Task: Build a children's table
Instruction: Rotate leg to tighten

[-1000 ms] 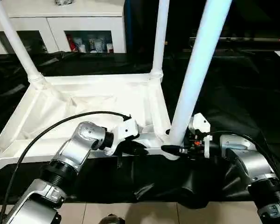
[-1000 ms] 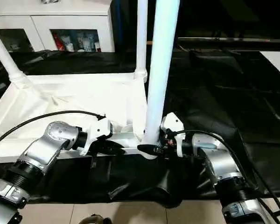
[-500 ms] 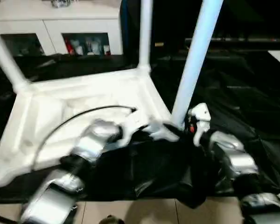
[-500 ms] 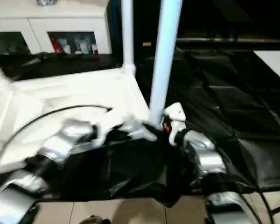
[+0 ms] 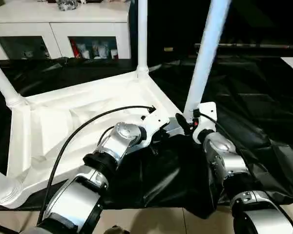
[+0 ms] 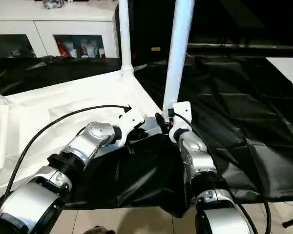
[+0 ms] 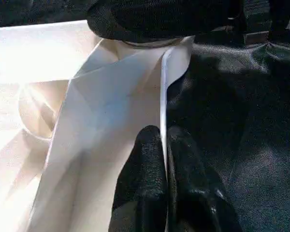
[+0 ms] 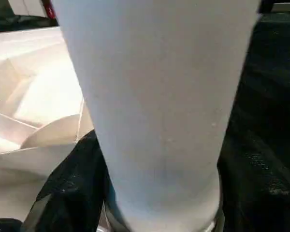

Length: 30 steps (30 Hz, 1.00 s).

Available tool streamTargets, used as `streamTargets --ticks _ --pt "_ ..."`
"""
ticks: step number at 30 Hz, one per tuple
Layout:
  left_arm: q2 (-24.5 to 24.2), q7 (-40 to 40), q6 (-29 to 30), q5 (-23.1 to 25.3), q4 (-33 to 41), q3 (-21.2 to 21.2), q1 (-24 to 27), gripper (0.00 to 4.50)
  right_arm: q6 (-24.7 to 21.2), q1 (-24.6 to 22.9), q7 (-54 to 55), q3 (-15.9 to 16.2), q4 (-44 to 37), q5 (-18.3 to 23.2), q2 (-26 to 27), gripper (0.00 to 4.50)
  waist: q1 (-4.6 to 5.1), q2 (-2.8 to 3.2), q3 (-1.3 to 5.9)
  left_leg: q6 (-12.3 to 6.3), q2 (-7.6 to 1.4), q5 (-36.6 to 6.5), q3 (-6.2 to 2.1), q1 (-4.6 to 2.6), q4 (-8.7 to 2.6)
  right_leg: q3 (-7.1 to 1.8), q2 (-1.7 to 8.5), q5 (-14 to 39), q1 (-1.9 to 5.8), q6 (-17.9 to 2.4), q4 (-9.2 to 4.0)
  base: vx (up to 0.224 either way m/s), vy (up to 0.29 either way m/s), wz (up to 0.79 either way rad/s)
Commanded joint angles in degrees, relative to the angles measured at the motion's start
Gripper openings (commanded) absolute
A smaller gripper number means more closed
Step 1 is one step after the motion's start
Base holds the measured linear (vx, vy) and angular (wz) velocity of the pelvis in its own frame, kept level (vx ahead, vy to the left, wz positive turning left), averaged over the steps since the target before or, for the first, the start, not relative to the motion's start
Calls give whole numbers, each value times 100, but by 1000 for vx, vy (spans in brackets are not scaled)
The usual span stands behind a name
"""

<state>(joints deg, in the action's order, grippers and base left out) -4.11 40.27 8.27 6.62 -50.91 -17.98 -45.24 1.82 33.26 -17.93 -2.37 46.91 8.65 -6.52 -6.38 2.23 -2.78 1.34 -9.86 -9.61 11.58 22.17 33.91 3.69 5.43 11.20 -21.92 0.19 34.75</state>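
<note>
The white tabletop [image 5: 53,117] lies underside up on the black-draped table, turned at an angle to me. Legs stand in its far corner [image 5: 141,34] and its left corner [image 5: 2,83], and a socket [image 5: 2,187] shows at the near left. At the near right corner a fourth leg [image 5: 205,58] rises almost upright. My right gripper [image 5: 186,122] is shut around the foot of that leg, which fills the right wrist view [image 8: 159,96]. My left gripper [image 7: 165,164] is shut on the tabletop's thin rim [image 7: 162,96] a short way from that corner.
Black cloth [image 5: 254,112] covers the work table and hangs in folds over its front edge. Pale floor tiles [image 5: 151,219] show below. A white cabinet [image 5: 63,29] with glass doors stands behind the table.
The tabletop has swung round on the cloth. Its near right corner went away from me and its left end came nearer. Both grippers went with it and kept their hold.
</note>
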Motion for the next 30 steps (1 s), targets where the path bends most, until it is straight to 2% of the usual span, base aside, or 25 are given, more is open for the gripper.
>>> streamTargets --ticks 1,4,5,6,7,8,9,13,14,15,16,18,20,22,23,24,25,30 --pt "-176 -171 -269 -43 -6 203 20 0 7 -129 -469 25 -36 157 -40 338 21 -89 338 -46 -345 -1856 -211 -157 -480 -253 438 1929 114 -1008 -547 0 0 0" --pt "-289 98 -429 -53 146 160 144 0 -51 -158 -783 26 -267 197 -214 359 32 -102 339 -122 -341 -1730 -216 -107 -484 -242 426 1742 154 -1011 -525 0 0 0" --pt "-336 178 -445 -58 210 149 192 0 -113 -199 -1051 96 -387 197 -311 380 47 -97 349 -143 -344 -1665 -210 -109 -478 -242 420 1623 156 -1040 -511 0 0 0" --pt "-357 208 -437 -62 239 147 211 0 -149 -222 -1218 145 -446 195 -363 380 53 -107 360 -191 -343 -1568 -198 -118 -457 -244 425 1497 160 -1112 -499 0 0 0" --pt "-459 319 -428 -66 364 133 292 0 -307 -348 -1826 367 -647 109 -683 384 56 -72 361 -242 -337 -1473 -197 -101 -443 -238 415 1394 174 -1179 -481 0 0 0" --pt "-459 319 -428 -66 364 133 292 0 -307 -348 -1826 367 -647 109 -683 391 56 -72 361 -242 -337 -1473 -197 -101 -443 -238 415 1394 174 -1179 -481 0 0 0" --pt "-544 438 -422 -84 470 128 350 0 -381 -433 -2239 451 -771 105 -936 416 43 -113 364 -349 -341 -1356 -182 -90 -424 -233 399 1223 189 -1201 -466 0 0 0" --pt "-693 735 -540 -164 670 124 440 0 -427 -542 -2936 501 -1106 265 -1245 441 30 -75 364 -430 -337 -1245 -180 -68 -405 -219 395 1210 198 -1261 -462 0 0 0" --pt "-816 1107 -610 -284 939 99 563 0 -520 -610 -3328 522 -1403 404 -1403 441 27 -80 360 -452 -356 -1271 -183 -67 -412 -218 392 1212 201 -1284 -457 0 0 0" --pt "-879 1288 -598 -336 1108 81 640 0 -539 -642 -3485 568 -1537 431 -1485 441 24 -56 368 -451 -369 -1261 -190 -70 -410 -222 397 1180 195 -1298 -442 0 0 0" --pt "-909 1354 -598 -349 1178 68 672 0 -532 -648 -3516 582 -1569 427 -1511 441 29 -59 368 -454 -382 -1252 -192 -73 -419 -220 389 1143 188 -1316 -435 0 0 0" --pt "-1050 1673 -543 -417 1530 0 830 0 -560 -674 -3701 635 -1710 448 -1616 441 38 -28 378 -428 -381 -1251 -177 -94 -407 -227 379 1030 156 -1418 -424 0 0 0" --pt "-1157 1937 -476 -492 1782 -57 944 0 -594 -676 -3851 681 -1763 462 -1658 441 32 -13 386 -420 -392 -1202 -182 -82 -405 -227 377 880 156 -1479 -395 0 0 0" --pt "-1247 2149 -401 -545 1982 -113 1027 0 -657 -697 -4060 785 -1814 458 -1699 441 26 -30 403 -433 -391 -1130 -173 -79 -392 -224 369 726 155 -1504 -370 0 0 0" --pt "-1285 2250 -355 -579 2094 -130 1074 0 -723 -736 -4236 861 -1872 440 -1731 441 16 -17 408 -485 -386 -1012 -164 -71 -372 -223 359 548 138 -1547 -345 0 0 0" --pt "-1293 2280 -341 -594 2125 -127 1086 0 -709 -756 -4314 924 -1881 395 -1747 441 0 -20 393 -520 -387 -1027 -161 -58 -374 -220 360 534 138 -1567 -343 0 0 0" --pt "-1302 2307 -308 -599 2185 -121 1114 0 -710 -787 -4382 982 -1906 345 -1770 441 -20 -30 397 -512 -386 -1063 -152 -78 -368 -221 360 599 122 -1557 -351 0 0 0" --pt "-1348 2379 -212 -571 2412 -132 1201 0 -670 -793 -4472 1085 -1831 233 -1764 441 -31 -42 387 -404 -388 -1126 -167 -62 -388 -230 380 788 137 -1482 -356 0 0 0"
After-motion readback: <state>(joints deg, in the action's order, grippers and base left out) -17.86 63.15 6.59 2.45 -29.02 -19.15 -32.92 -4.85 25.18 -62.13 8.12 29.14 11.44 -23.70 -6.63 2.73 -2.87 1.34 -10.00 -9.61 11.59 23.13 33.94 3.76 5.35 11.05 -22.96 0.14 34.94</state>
